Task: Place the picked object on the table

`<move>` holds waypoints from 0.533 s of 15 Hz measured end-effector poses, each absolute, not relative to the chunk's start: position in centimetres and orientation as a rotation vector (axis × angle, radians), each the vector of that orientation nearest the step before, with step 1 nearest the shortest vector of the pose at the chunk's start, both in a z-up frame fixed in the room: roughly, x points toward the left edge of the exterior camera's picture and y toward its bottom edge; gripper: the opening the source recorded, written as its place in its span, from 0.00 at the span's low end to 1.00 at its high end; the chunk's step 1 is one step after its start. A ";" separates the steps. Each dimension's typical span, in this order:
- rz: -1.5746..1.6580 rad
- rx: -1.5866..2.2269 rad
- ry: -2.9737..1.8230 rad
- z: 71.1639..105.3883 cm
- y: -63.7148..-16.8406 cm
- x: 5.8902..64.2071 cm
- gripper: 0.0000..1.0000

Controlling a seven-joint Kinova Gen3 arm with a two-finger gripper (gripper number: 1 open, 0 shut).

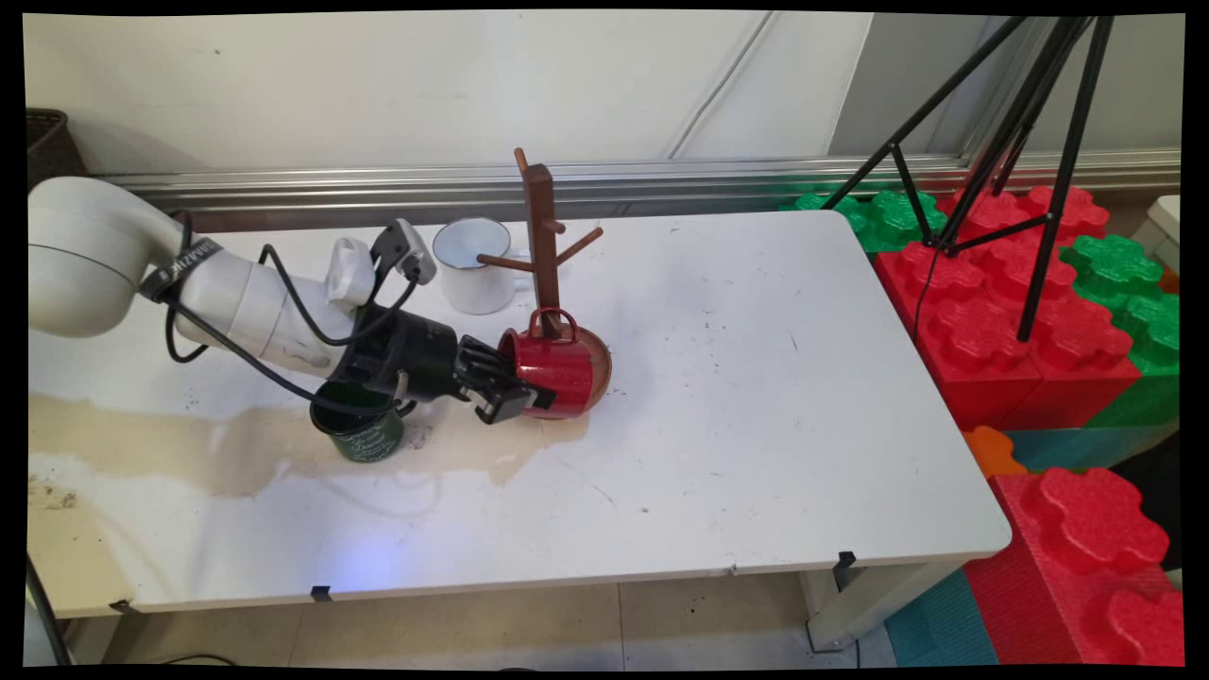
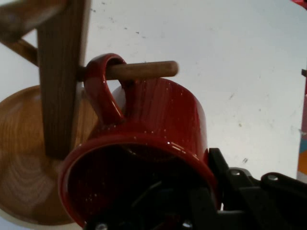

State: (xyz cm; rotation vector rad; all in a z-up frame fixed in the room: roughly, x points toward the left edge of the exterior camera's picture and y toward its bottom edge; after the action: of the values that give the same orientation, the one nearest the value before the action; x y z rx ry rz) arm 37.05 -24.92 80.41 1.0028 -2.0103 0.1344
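Observation:
A red mug (image 1: 567, 373) lies tilted on its side against the foot of a brown wooden mug tree (image 1: 541, 227). My gripper (image 1: 515, 387) is shut on the mug's rim, one finger inside and one outside. In the hand view the red mug (image 2: 163, 120) fills the middle, and its handle (image 2: 103, 91) is threaded over a low peg (image 2: 144, 70) of the tree's post (image 2: 60, 72). The gripper (image 2: 208, 191) shows at the bottom, clamped on the rim. The tree's round base (image 2: 24, 167) sits at lower left.
A white enamel mug (image 1: 472, 269) stands behind the tree's left side. A dark green mug (image 1: 364, 434) stands under my wrist on a brown stain (image 1: 189, 444). Beyond the table's right edge are large red and green blocks (image 1: 1020, 321) and a black tripod (image 1: 1030, 142).

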 end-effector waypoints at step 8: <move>0.130 0.989 -1.987 82.3 -24.1 37.2 0.00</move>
State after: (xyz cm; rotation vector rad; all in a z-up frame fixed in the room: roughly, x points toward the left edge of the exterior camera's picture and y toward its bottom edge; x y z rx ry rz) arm 37.17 -24.12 82.29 0.9894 -1.9867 0.1299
